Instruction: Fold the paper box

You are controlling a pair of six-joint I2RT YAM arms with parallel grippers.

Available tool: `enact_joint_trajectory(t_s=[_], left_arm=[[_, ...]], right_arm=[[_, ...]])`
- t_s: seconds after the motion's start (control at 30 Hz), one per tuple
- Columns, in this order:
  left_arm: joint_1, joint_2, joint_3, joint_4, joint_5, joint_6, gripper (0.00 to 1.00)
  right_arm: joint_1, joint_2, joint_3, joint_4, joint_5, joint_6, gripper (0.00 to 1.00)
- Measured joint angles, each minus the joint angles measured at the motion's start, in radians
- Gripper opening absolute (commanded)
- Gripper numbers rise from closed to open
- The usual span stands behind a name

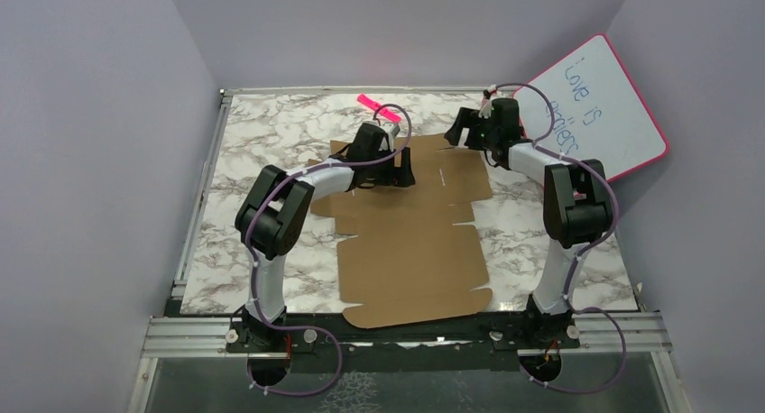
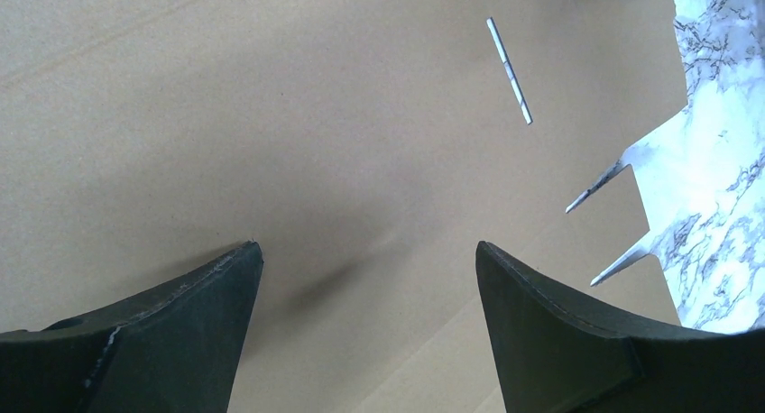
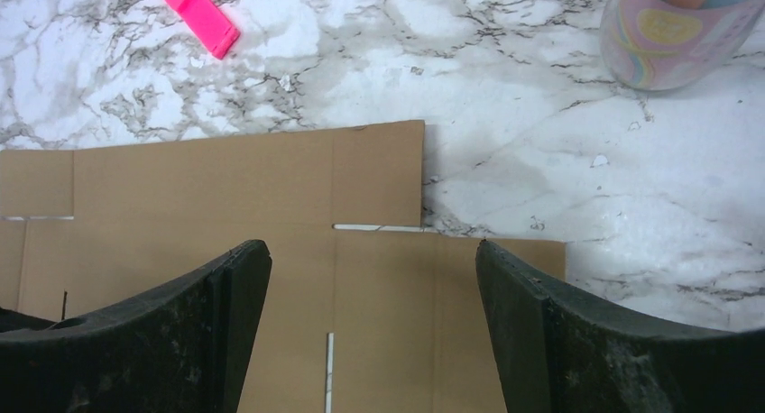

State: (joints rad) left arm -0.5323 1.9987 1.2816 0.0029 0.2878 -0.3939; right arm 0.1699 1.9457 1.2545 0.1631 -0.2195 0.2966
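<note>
The paper box (image 1: pixel 415 251) lies flat and unfolded on the marble table (image 1: pixel 271 142), a brown cardboard sheet with flaps, slots and creases. My left gripper (image 1: pixel 406 168) hovers over the sheet's far left part, open. In the left wrist view its fingers (image 2: pixel 216 305) stand wide apart above bare cardboard (image 2: pixel 316 115), holding nothing. My right gripper (image 1: pixel 458 130) is at the sheet's far right edge, also open. In the right wrist view the right gripper (image 3: pixel 372 251) spans the cardboard's far flap (image 3: pixel 225 174), with nothing between the fingers.
A pink-framed whiteboard (image 1: pixel 600 106) leans against the right wall. A pink marker (image 1: pixel 377 106) lies on the marble beyond the sheet, the same pink marker (image 3: pixel 194 12) showing in the right wrist view. A pastel-patterned cup (image 3: pixel 672 25) stands near the far right corner.
</note>
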Motion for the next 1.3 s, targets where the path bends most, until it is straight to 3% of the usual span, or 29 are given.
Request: enact_joint_trajectory(t_s=[0.93,1.3], left_arm=[[0.027,0.016,0.012,0.006,-0.001,0.000,0.89],[0.027,0.030,0.018,0.026,0.010,0.000,0.89]], right_arm=[[-0.026,0.230,0.170,-0.002,-0.108,0.038,0.71],[-0.027,0.256,0.192,0.005,-0.135,0.041,0.42]])
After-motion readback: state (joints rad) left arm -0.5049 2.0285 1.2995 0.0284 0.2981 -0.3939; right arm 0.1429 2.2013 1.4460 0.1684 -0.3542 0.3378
